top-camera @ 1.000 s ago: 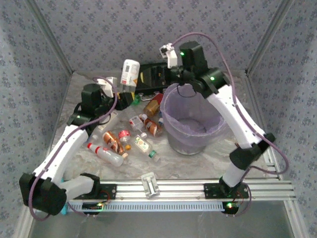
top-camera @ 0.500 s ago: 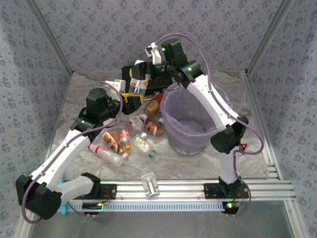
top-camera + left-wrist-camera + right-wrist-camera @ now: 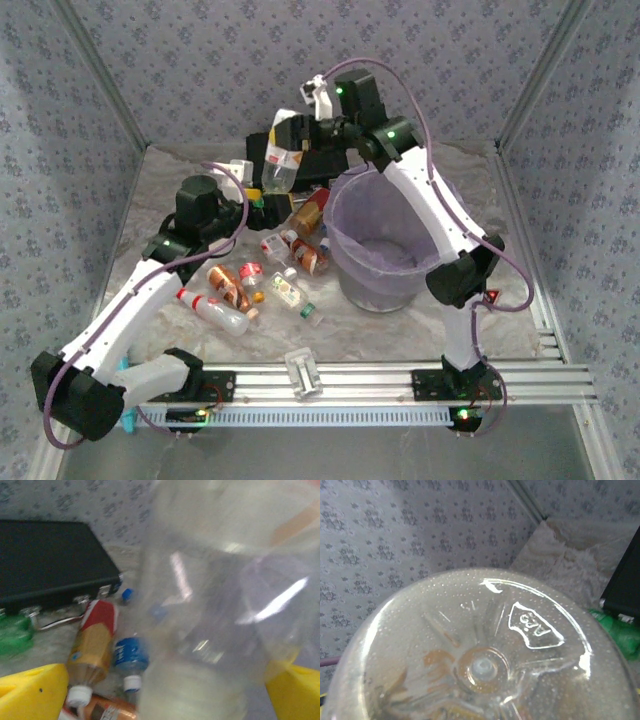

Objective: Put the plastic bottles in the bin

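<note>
Held bottle: a clear one with a white and orange label. It is up in the air over the far edge of the tabletop, just left of the bin.
Its long way: nearly straight up and down, leaning a little. The fat end is up at the right gripper and the thin end is down by the left gripper.
Right gripper: clamped on the fat end, I think. Its fingers are hidden, but nothing else holds the bottle up.
Left gripper: yellow fingers spread wide, one on each side of the thin end, gripping nothing.
Way to the bin: its mouth lies to the right of the held bottle and a bit toward the near edge. The right arm bends over the rim, so it is the nearer arm.
Next move, my guess: carry the bottle sideways past the rim, then open up.
In the bin: a purple bag lines it. I can see no bottle inside.
Other bottles: a heap lying on their sides on the tabletop, between the left arm and the bin.
Case: black and flat, at the far edge behind the held bottle.
</note>
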You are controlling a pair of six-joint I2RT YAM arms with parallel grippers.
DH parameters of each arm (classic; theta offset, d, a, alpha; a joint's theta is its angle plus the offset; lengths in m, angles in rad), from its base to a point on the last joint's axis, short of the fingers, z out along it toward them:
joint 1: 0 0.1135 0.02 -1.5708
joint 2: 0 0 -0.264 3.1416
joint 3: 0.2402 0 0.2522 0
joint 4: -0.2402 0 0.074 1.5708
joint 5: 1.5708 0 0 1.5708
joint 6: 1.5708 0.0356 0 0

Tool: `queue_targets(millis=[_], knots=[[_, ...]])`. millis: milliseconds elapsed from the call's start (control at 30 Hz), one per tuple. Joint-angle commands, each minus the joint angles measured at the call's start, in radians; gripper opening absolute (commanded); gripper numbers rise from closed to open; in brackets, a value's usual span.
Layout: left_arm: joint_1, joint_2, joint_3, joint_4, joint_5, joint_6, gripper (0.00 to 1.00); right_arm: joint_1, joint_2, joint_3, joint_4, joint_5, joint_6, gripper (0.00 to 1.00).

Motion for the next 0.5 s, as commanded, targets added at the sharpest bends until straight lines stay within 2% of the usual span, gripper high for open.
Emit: queue_targets(millis=[0,133,233,367,467], knots=[[0.012,-0.043,0.099,-0.239,-0.143,0.053,1.00,-0.036,-0.027,0.139,-0.077,0.042,-0.074,0.52],[0.100,-0.058,0.151,-0.522,-0.250,0.074,1.00,-0.076,-0.100,0.154,-0.207,0.096,-0.162,0.49],[0.218,-0.074,0.132,-0.654,-0.331,0.098,1.00,-0.106,-0.187,0.085,-0.266,0.143,-0.229,0.45],[0.402,-0.114,0.012,-0.637,-0.388,0.090,1.00,-0.145,-0.271,0.039,-0.413,0.270,-0.329,0.40],[0.492,-0.135,-0.085,-0.558,-0.378,0.054,1.00,-0.169,-0.325,-0.009,-0.495,0.389,-0.369,0.36]])
